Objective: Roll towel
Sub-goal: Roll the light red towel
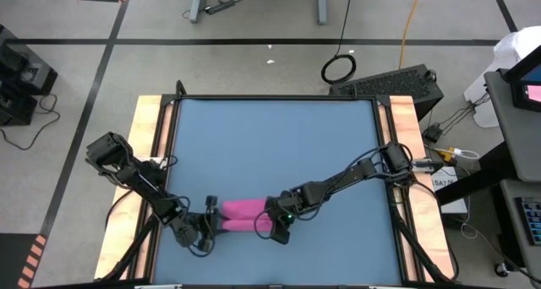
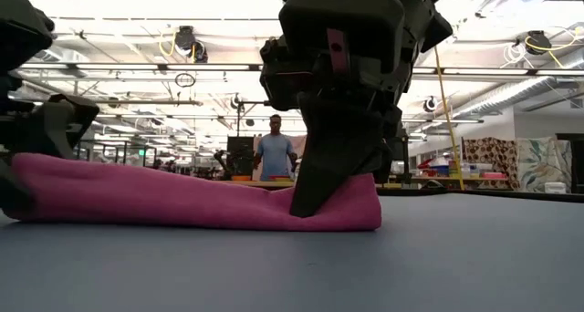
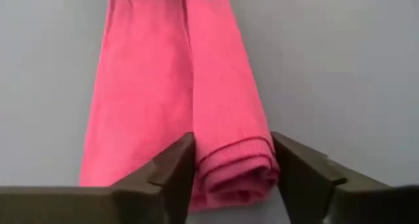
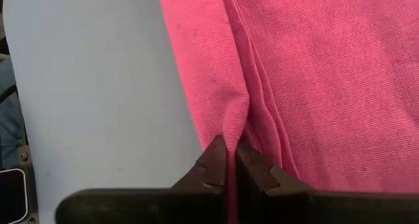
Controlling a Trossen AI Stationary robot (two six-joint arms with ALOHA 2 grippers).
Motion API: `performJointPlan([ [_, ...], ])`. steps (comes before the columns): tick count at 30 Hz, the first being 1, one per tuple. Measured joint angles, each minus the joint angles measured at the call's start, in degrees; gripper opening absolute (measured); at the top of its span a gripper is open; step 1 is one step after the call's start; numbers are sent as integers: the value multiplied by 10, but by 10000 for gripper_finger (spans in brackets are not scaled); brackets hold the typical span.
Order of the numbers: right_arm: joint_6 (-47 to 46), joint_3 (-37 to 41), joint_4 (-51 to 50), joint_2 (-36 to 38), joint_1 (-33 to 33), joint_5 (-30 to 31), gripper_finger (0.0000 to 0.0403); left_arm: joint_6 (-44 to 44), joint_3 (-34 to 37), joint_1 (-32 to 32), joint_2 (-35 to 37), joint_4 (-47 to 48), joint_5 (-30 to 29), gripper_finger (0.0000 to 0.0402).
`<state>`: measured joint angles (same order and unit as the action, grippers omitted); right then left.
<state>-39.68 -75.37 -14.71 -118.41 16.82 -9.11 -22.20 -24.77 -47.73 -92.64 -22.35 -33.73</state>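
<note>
The magenta-pink towel (image 1: 243,213) lies as a narrow, partly rolled strip on the blue tabletop (image 1: 279,145), near the near edge. My left gripper (image 1: 209,223) is at its left end, and in the left wrist view its fingers bracket the rolled part (image 3: 229,106), with the flat part (image 3: 141,93) beside it. My right gripper (image 1: 275,224) is at the towel's right end, shut on a fold. In the low view it (image 2: 315,198) comes down onto the towel (image 2: 164,198). My left gripper has the end of the towel's roll (image 3: 236,175) between its two fingers, one against each side. One finger (image 3: 171,175) stands on the flat layer. The fingers come slanting down from the table's left, along the roll. The roll rests on the table. My right gripper pinches a raised fold of the towel (image 4: 234,122) between its two fingertips, at the towel's right end. The fingers slant down from the table's right side. The cloth around the fold lies on the table in several layers.
Wooden rails (image 1: 148,154) run along the table's left and right sides. The blue surface stretches from the towel toward the far edge. A person (image 2: 274,152) stands far off in the room behind the table.
</note>
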Motion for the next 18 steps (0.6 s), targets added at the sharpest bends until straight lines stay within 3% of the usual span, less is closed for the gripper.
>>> performJointPlan([
  [9, -2, 0, 7, 0, 0, 7, 50, 0, 0, 0, 0, -18, 6, 44],
  [14, 18, 0, 7, 3, 1, 27, 82, -17, 0, 0, 0, -10, 33, 35],
  [18, 70, 1, -8, 18, 4, 77, 126, -63, 12, 0, 1, -12, 33, 35],
])
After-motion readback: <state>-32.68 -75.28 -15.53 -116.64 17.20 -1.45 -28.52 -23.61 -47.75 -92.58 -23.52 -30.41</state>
